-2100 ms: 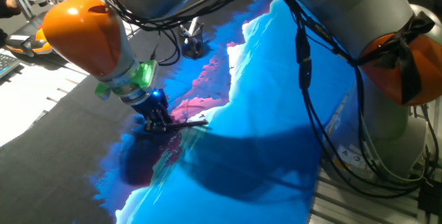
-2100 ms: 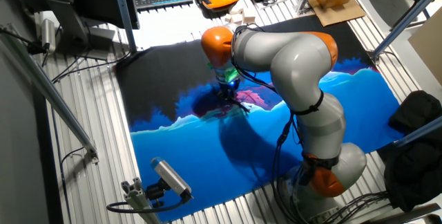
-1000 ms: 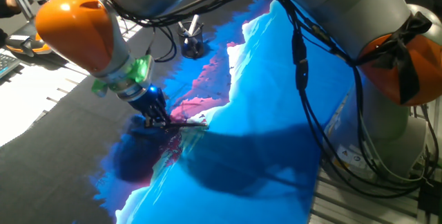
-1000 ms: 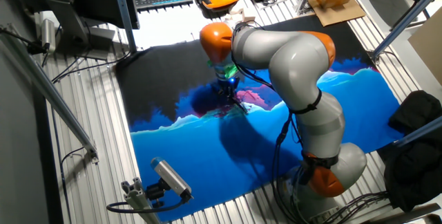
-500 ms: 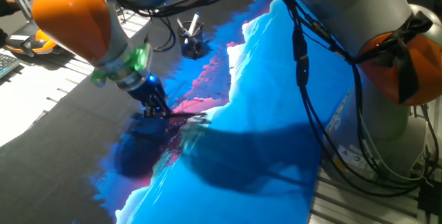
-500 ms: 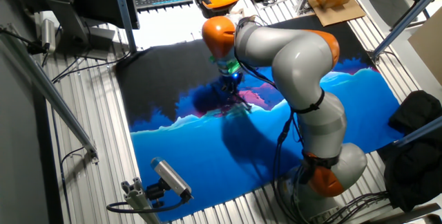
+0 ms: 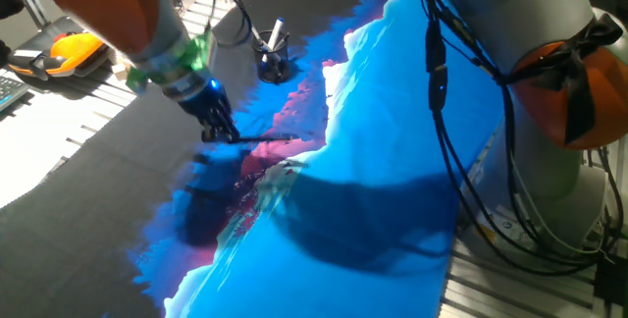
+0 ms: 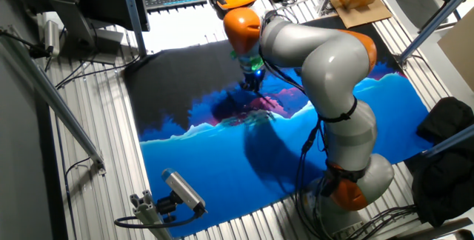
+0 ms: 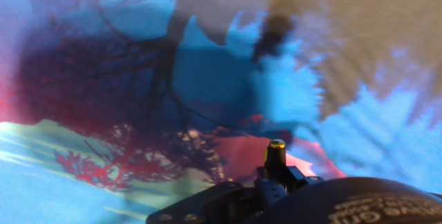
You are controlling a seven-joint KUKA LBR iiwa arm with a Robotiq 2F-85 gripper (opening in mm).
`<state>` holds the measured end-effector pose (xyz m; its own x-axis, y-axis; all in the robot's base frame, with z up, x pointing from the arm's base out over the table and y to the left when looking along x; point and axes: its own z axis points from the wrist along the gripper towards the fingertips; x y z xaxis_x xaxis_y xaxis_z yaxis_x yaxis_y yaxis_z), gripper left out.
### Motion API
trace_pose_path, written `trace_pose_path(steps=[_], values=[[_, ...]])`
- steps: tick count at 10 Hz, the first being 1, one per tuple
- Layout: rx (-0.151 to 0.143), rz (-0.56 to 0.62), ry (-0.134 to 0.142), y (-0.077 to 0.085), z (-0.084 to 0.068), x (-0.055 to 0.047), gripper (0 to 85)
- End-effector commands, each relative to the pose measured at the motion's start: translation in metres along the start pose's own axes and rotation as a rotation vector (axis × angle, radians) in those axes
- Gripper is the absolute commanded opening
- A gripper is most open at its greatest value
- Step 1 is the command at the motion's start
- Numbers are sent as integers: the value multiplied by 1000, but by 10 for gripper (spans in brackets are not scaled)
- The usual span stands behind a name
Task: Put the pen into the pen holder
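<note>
- Clearly, the tool (image 7: 218, 132) is closed on the pen (image 7: 263, 139), which sticks out sideways from the fingers, roughly level and raised above the counter (image 7: 78, 151).
- From the other fixed view, the tool (image 8: 252, 87) hangs over the dark and pink part of the blue mat (image 8: 348, 129); the pen itself can be made out there as a thin dark stick.
- Farther back on the counter stands the pen holder (image 7: 274, 64), well apart from the tool, with a couple of pens already upright in it.
- From the hand view, the picture is blurred; a dark blot (image 9: 275, 29) near the mat's far edge may be the pen holder, though that cannot be told for sure.
</note>
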<state>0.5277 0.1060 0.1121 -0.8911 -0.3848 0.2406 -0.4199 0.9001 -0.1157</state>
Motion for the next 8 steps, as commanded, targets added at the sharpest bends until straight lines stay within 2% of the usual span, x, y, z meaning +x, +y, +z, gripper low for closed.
trace_pose_path(steps=[1,3,4,5,6,8], values=[[-24,47,-14,-3,-5,0,0],[-51,89,-11,-17,-20,-2,0],[-38,99,-8,-25,-26,-2,0],[-43,127,-3,-33,-31,-2,0],[-34,153,-4,-43,-36,-2,0],[-16,202,-47,-61,-43,-3,0]])
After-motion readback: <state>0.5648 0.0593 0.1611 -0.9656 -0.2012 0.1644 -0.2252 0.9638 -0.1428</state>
